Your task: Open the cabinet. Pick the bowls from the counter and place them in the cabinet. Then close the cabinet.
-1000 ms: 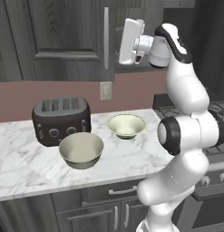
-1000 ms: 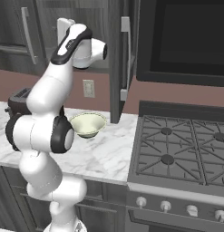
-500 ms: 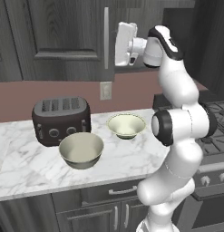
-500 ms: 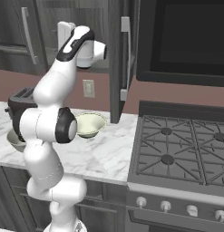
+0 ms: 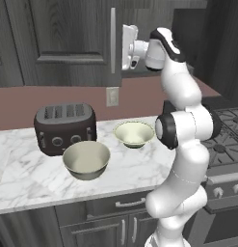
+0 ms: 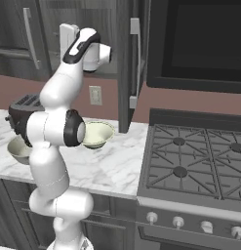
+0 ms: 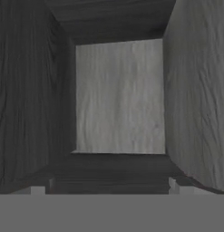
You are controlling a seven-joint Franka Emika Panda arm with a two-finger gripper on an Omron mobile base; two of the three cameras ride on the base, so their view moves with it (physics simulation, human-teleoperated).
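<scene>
The cabinet [image 5: 58,43] has its left door shut, while the right door [image 6: 126,63] stands swung out, edge-on in the right base view. My gripper [image 5: 125,48] is raised at the opening beside the left door's silver handle [image 5: 112,41], open and empty. The hand view looks into the bare cabinet interior [image 7: 120,95], with my gripper [image 7: 108,188] spread wide at the bottom. On the counter [image 5: 24,178] below sit the larger bowl [image 5: 86,159] and the smaller bowl [image 5: 134,133], both untouched. The smaller bowl [image 6: 97,134] and part of the larger bowl [image 6: 17,149] show beside my arm.
A dark toaster [image 5: 65,126] stands at the back left of the counter, behind the larger bowl. A black gas stove [image 6: 195,156] lies right of the counter under a dark appliance [image 6: 200,39]. A wall outlet [image 5: 111,96] sits under the cabinet.
My hand has moved a little left and slightly down toward the cabinet opening, and the arm has turned more upright. The bowls and doors have not moved.
</scene>
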